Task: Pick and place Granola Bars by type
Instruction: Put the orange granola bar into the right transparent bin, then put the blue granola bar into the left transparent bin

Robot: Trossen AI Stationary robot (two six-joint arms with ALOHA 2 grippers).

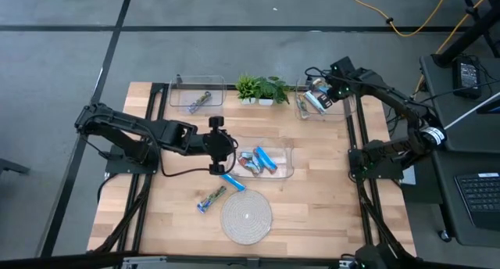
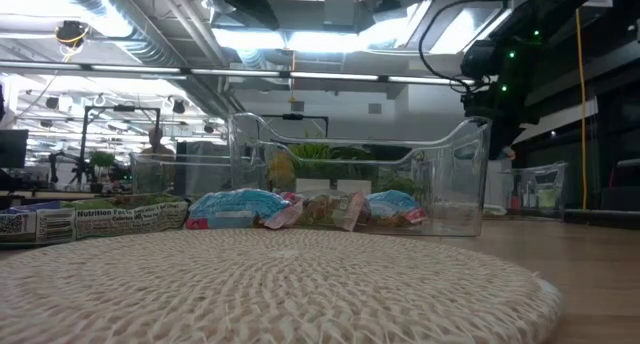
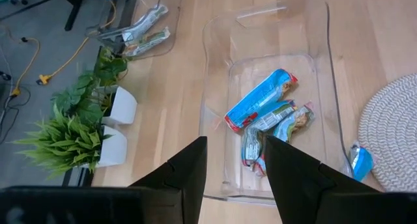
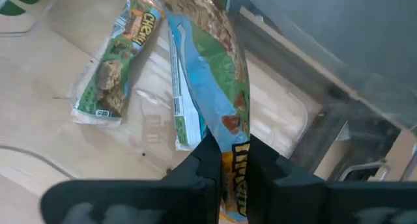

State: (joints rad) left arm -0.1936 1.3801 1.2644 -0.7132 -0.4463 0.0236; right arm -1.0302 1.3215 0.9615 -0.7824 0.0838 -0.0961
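Right tool (image 4: 226, 160) clamped on a blue bar (image 4: 212, 87) above the far right bin (image 1: 311, 111) for sorting; left tool (image 3: 236, 165) narrowly parted, empty, over the middle bin (image 3: 215, 120).

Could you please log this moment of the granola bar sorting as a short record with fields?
right gripper: shut on a blue-wrapped granola bar, over the far-right bin
left gripper: open, empty, at the centre bin's left edge
centre bin contents: several bars
far-left bin: one bar
loose on table: two bars beside the woven mat
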